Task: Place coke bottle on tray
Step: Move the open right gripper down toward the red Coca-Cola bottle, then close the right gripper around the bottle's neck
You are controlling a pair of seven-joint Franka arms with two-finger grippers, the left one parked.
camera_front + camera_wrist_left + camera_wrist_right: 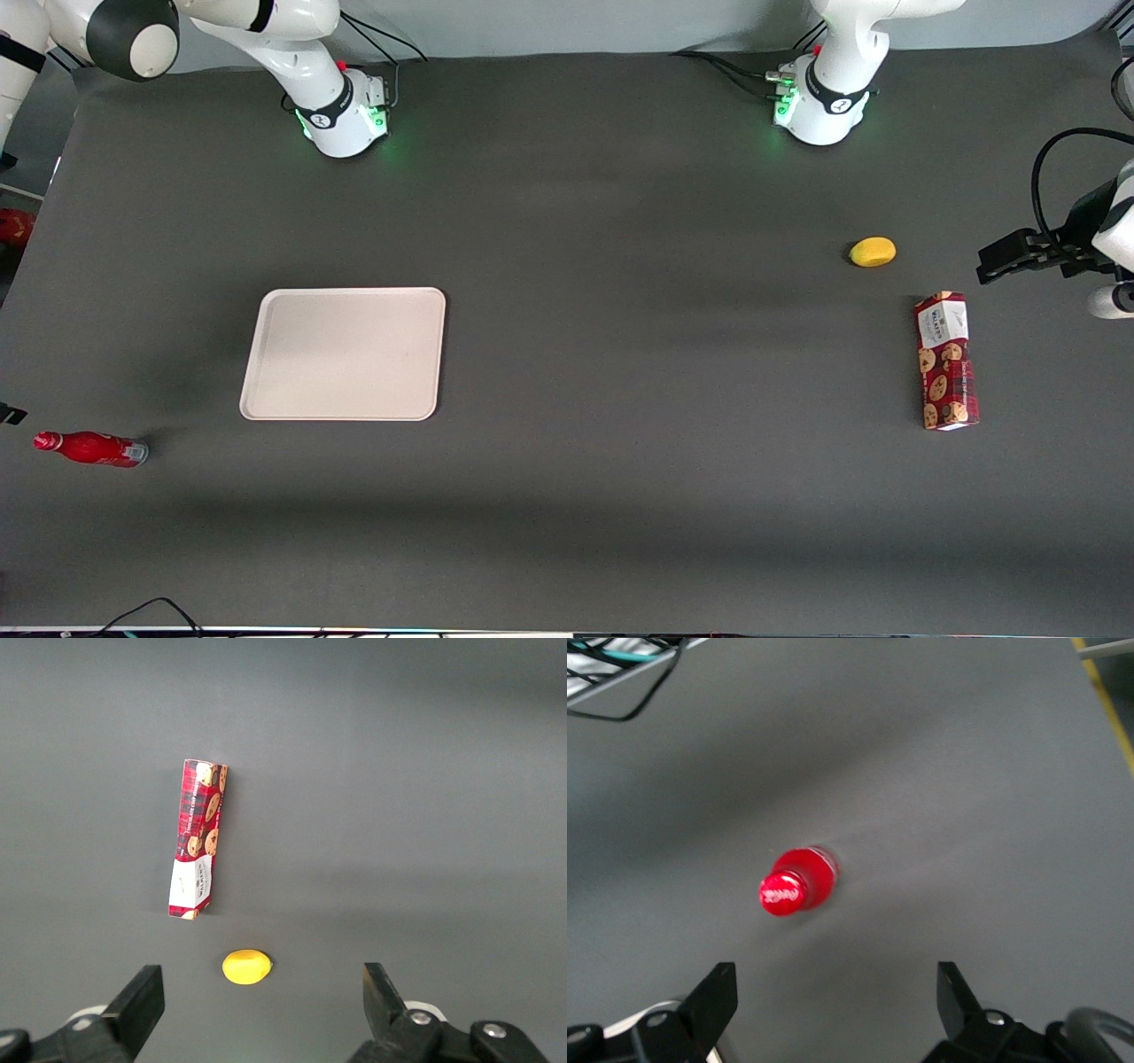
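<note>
Red bottle (pixel 91 447) is sitting way out at the working arm's end of the table, nearer the front camera than the tray (pixel 344 353) and apart from it. In the wrist view you're looking almost straight down on the bottle (pixel 794 884), cap facing the camera, so it looks upright, not lying flat. Your gripper (pixel 837 992) hangs above it with the jaws spread wide and nothing between them; the bottle sits ahead of the fingertips, not yet in the gap. So you're on the approach, nothing's grabbed yet. I'd get it centred between the two fingers (pixel 719 994) before dropping, then come down past the narrow neck and close on the wider body, since the cap end is skinny and would probably slip or tip. It's slim and looks easy to knock over, so go slow on the last bit and don't let one finger touch first. Tray is bare, so you've got plenty of room to set it down later. The box (pixel 946 360) and the yellow thing (pixel 873 252) are far off at the parked arm's end, so no worries there.
</note>
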